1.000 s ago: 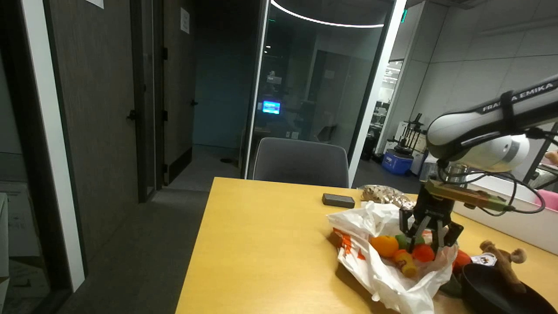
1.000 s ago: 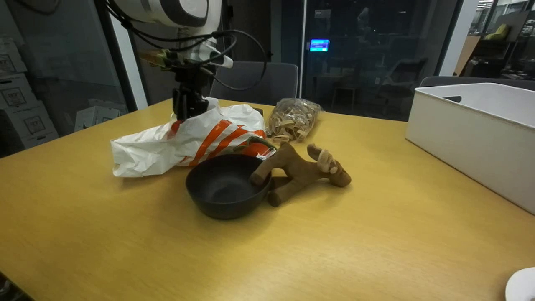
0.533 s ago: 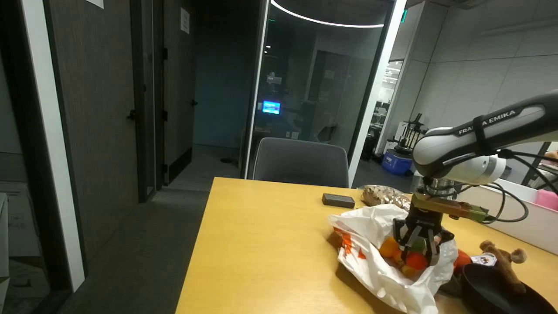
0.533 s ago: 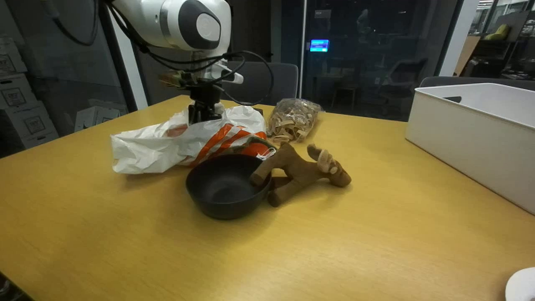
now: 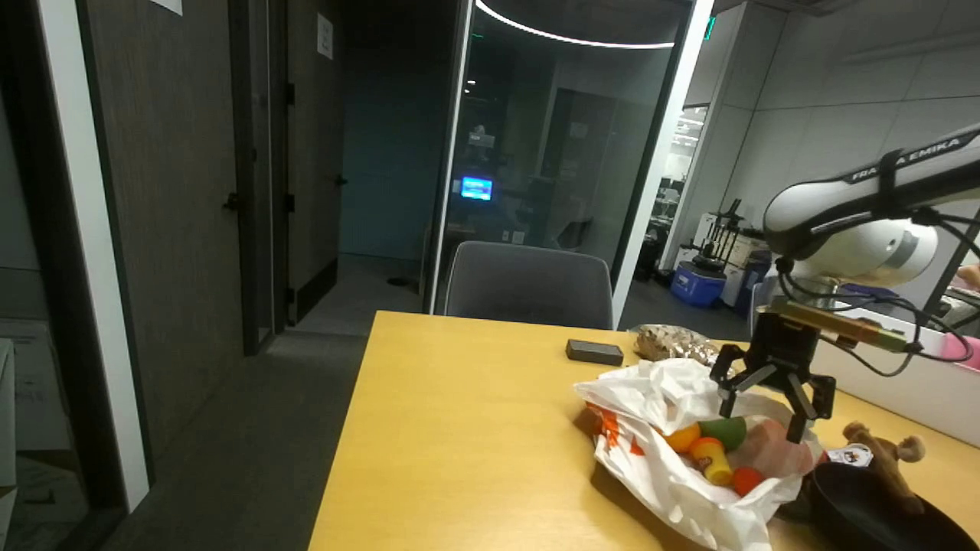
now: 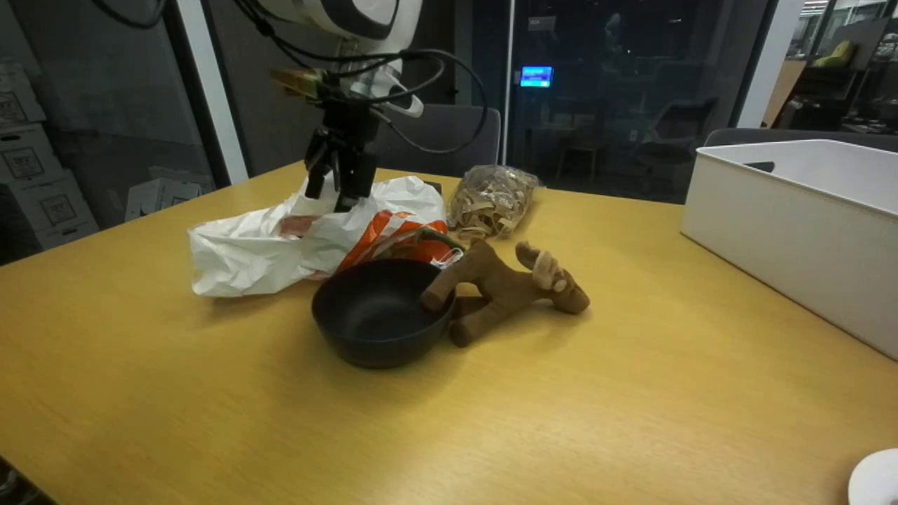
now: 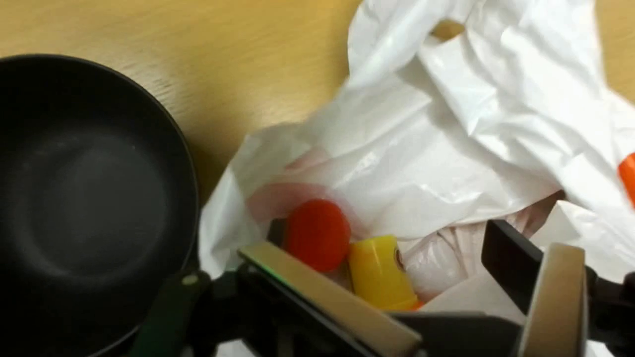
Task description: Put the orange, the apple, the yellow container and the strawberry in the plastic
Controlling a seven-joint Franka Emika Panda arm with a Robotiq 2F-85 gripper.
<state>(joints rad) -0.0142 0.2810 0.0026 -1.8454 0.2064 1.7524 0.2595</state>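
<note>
The white plastic bag (image 5: 651, 482) with orange print lies spread on the table, its mouth facing up. Inside it are the orange (image 5: 681, 438), the yellow container (image 5: 713, 464), a green thing (image 5: 722, 432) and a red rounded fruit (image 5: 748, 480). Whether that red fruit is the apple or the strawberry I cannot tell; the other of these two I cannot make out. Just above the bag mouth, my gripper (image 5: 762, 422) stands wide open, nothing between its fingers. In the wrist view the red fruit (image 7: 318, 235) shows beyond one finger, beside the yellow container (image 7: 381, 272).
Right beside the bag stands a black bowl (image 6: 379, 344), with a brown plush moose (image 6: 508, 284) leaning on it. Behind are a clear bag of beige pieces (image 6: 491, 200) and a small dark block (image 5: 594, 352). A white bin (image 6: 786, 224) stands farther off.
My gripper went down into the bag with the red fruit between its fingers, then opened and rose. The fruit now lies loose in the bag, near the yellow container.
</note>
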